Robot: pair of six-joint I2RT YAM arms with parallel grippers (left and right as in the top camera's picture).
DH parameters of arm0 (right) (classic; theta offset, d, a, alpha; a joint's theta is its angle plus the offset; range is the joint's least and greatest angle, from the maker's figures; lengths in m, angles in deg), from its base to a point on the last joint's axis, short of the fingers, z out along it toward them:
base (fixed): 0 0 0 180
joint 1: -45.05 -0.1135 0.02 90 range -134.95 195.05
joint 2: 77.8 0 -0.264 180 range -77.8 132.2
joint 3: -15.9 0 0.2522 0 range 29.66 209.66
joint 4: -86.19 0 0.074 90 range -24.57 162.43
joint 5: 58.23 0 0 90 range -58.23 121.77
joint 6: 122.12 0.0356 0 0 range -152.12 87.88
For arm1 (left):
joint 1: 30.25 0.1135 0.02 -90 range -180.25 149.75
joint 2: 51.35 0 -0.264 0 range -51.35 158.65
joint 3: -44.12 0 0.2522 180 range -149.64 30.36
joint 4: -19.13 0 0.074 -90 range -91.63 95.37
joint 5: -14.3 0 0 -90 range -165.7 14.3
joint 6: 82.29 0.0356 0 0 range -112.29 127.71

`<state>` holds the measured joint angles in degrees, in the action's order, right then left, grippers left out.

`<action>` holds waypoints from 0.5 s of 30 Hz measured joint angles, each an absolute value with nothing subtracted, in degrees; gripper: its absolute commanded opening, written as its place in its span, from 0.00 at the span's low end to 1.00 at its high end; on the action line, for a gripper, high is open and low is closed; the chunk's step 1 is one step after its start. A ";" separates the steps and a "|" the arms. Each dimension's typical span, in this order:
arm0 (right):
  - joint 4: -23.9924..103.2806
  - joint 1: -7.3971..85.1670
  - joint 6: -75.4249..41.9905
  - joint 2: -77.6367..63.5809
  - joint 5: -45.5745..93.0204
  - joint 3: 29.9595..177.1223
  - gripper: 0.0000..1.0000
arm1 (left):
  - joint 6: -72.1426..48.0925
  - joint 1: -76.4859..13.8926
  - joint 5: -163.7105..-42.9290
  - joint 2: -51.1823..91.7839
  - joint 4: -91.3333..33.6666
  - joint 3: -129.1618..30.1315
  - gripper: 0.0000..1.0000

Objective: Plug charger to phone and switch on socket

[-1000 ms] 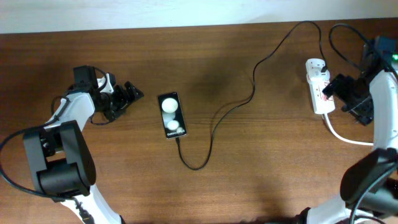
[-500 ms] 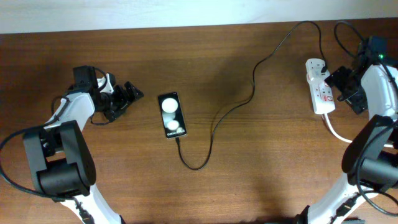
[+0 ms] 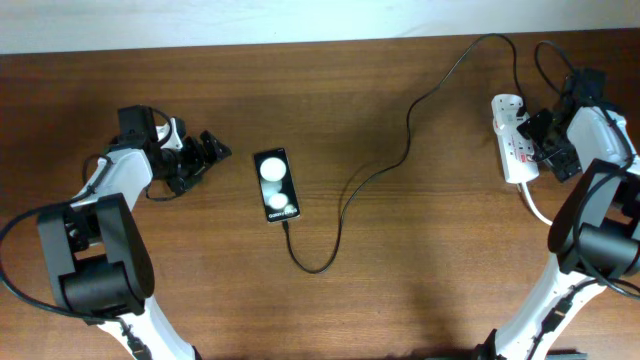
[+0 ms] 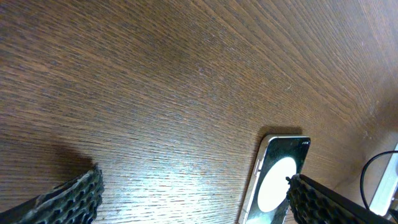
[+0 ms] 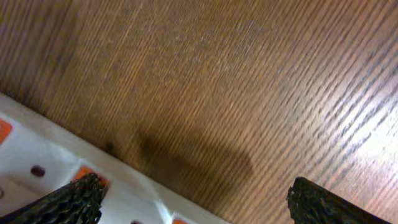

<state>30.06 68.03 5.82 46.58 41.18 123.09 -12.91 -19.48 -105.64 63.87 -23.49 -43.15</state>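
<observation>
The left gripper (image 3: 207, 155) hovers near the left edge of the tabletop (image 3: 400, 300) with its fingers (image 4: 78, 196) spread wide and nothing between them. It points at the phone (image 3: 275, 185), just beside it. The black phone lies flat, left of the tabletop's middle. Its screen shows two white round spots and a line of white text too small to read.

The charger (image 3: 405, 150), a thin black cable, meets the phone's near end and loops toward the near edge. It then snakes up to the far edge and drops to the far end of the socket (image 3: 512, 150). The white socket lies close to the right edge, toward the far right corner, and red marks show on its face.

The right gripper (image 3: 538, 143) is just to the right of the socket, fingers (image 5: 68, 199) wide apart and empty. A second ago it hung higher up, to the right of the socket. Since then the right gripper has come down toward the tabletop. The left arm, phone and cable have not moved.
</observation>
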 measured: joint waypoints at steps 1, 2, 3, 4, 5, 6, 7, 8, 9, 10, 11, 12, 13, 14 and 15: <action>30.98 68.25 5.90 46.99 41.22 123.09 0.98 | -12.91 -19.48 -105.64 63.87 -23.49 -43.15 0.99; 31.63 68.40 5.97 47.19 41.15 123.09 0.99 | -12.91 -19.48 -105.64 63.87 -23.49 -43.15 0.99; 32.29 68.58 6.21 47.54 40.98 123.09 0.99 | -12.91 -19.48 -105.64 63.87 -23.49 -43.15 0.99; 32.94 68.64 6.36 47.71 40.67 123.09 0.99 | -12.91 -19.48 -105.64 63.87 -23.49 -43.15 0.99; 33.36 68.64 6.47 47.84 40.39 123.09 0.99 | -12.91 -19.48 -105.64 63.87 -23.49 -43.15 0.99; 33.54 68.69 6.58 47.93 40.13 123.09 0.99 | -12.91 -19.48 -105.64 63.87 -23.49 -43.15 0.99; 33.51 68.82 6.67 47.93 39.51 123.09 0.99 | -12.91 -19.48 -105.64 63.87 -23.49 -43.15 0.99; 33.45 68.99 6.71 47.93 38.90 123.09 0.99 | -12.91 -19.48 -105.64 63.87 -23.49 -43.15 0.99; 33.29 69.10 6.80 47.93 38.33 123.11 0.99 | -12.91 -19.48 -105.64 63.87 -23.49 -43.15 0.99; 33.08 69.19 6.91 47.93 37.66 123.24 0.99 | -12.91 -19.48 -105.64 63.87 -23.49 -43.15 0.99; 32.88 69.28 6.95 47.93 37.35 123.27 0.98 | -12.91 -19.48 -105.64 63.87 -23.49 -43.15 0.99; 32.57 69.41 6.98 47.93 36.98 123.33 0.99 | -12.91 -19.48 -105.64 63.87 -23.49 -43.15 0.99; 32.18 69.52 6.98 47.93 36.67 123.44 0.98 | -12.91 -19.48 -105.64 63.87 -23.49 -43.15 0.99; 31.81 69.56 7.06 47.93 36.52 123.57 0.99 | -12.91 -19.48 -105.64 63.87 -23.49 -43.15 0.99; 31.13 69.56 7.06 47.93 36.00 123.79 0.99 | -12.91 -19.48 -105.64 63.87 -23.49 -43.15 0.99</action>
